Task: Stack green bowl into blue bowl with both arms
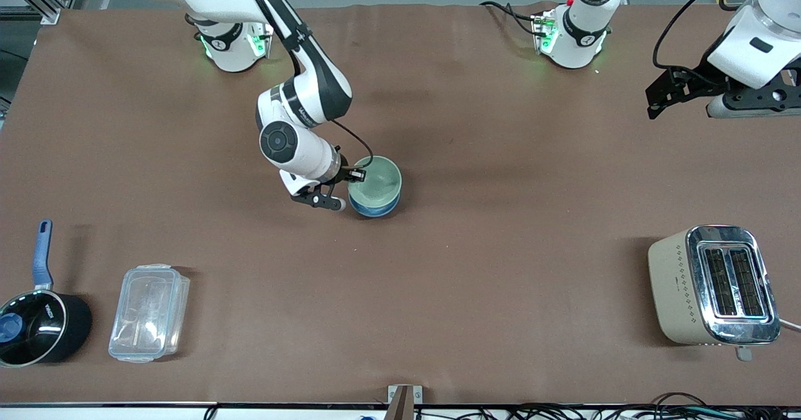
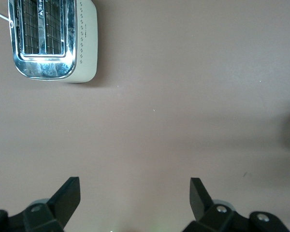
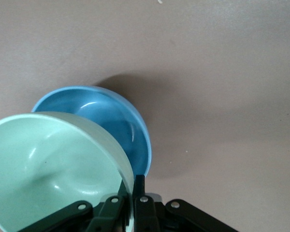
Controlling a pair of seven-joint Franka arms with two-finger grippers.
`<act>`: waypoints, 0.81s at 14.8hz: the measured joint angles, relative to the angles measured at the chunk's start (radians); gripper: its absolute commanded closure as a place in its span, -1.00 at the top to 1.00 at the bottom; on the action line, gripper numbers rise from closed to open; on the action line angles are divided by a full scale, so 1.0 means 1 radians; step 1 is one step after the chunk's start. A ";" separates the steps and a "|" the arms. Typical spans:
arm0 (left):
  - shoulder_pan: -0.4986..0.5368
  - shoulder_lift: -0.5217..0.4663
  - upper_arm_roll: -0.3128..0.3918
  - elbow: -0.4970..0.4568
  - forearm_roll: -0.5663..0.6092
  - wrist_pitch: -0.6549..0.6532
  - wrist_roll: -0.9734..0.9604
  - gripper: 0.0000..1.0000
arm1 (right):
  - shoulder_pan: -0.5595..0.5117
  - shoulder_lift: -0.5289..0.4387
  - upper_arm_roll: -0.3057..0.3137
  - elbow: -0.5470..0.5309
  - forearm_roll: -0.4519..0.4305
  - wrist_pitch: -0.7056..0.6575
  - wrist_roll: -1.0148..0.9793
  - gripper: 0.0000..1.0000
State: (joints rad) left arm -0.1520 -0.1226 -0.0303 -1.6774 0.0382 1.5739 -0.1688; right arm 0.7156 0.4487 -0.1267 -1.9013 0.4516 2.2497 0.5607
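My right gripper [image 1: 354,176] is shut on the rim of the pale green bowl [image 1: 374,182], one finger inside and one outside. It holds the bowl in the mouth of the blue bowl [image 1: 374,207], which stands near the table's middle. In the right wrist view the green bowl [image 3: 48,164] is tilted over the blue bowl [image 3: 117,121], covering part of it, with my right gripper [image 3: 134,187] clamped on its edge. My left gripper [image 1: 673,91] waits in the air over the left arm's end of the table. In the left wrist view it [image 2: 134,186] is open and empty.
A beige toaster [image 1: 713,285] stands near the front camera at the left arm's end and shows in the left wrist view [image 2: 53,38]. A black saucepan with a blue handle [image 1: 37,329] and a clear plastic box [image 1: 149,312] lie at the right arm's end.
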 measured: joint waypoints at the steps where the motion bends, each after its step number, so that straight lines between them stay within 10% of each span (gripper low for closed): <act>1: 0.000 -0.003 0.000 -0.001 0.000 0.000 0.001 1.00 | 0.000 0.003 -0.001 -0.002 0.000 0.002 0.000 -0.91; 9: 0.014 -0.025 0.033 0.006 -0.023 -0.035 0.097 1.00 | 0.003 0.024 -0.001 -0.021 0.000 0.072 0.000 -0.81; 11: 0.028 -0.026 0.043 0.027 -0.023 -0.042 0.104 1.00 | 0.005 0.024 -0.001 -0.021 0.000 0.074 0.000 -0.46; 12: 0.033 -0.026 0.046 0.032 -0.023 -0.043 0.108 1.00 | 0.005 0.024 -0.001 -0.021 0.000 0.075 0.000 0.08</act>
State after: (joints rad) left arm -0.1194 -0.1482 0.0154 -1.6455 0.0151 1.5313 -0.0610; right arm 0.7210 0.4731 -0.1276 -1.9220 0.4517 2.3244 0.5607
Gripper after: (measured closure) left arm 0.000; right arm 0.907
